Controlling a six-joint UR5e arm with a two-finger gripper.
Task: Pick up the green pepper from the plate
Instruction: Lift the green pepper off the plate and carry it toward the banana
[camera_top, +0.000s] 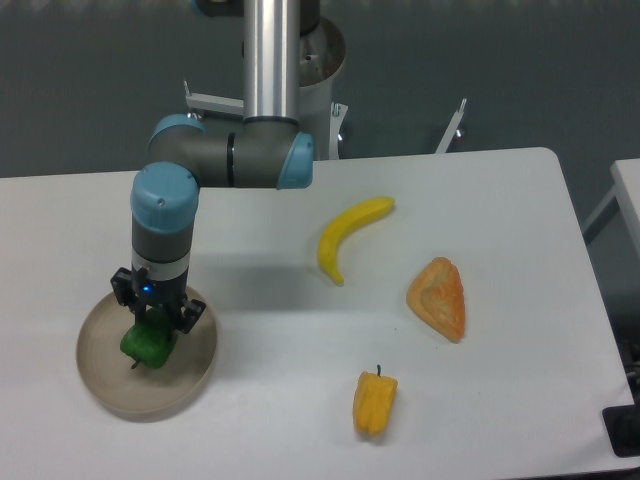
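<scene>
The green pepper (146, 340) looks glossy and smooth, like moulded plastic. The plate (186, 375) is matt beige. The desk (480, 200) has a smooth, matt white top. The banana (347, 234) and yellow pepper (373, 402) show a slight sheen, and the orange wedge (439, 298) seems rougher, possibly textured.

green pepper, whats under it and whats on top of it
Under the green pepper is the beige plate, which sits on the white table. The claw is down over its top, hiding the upper part, and the fingers grip it.
</scene>
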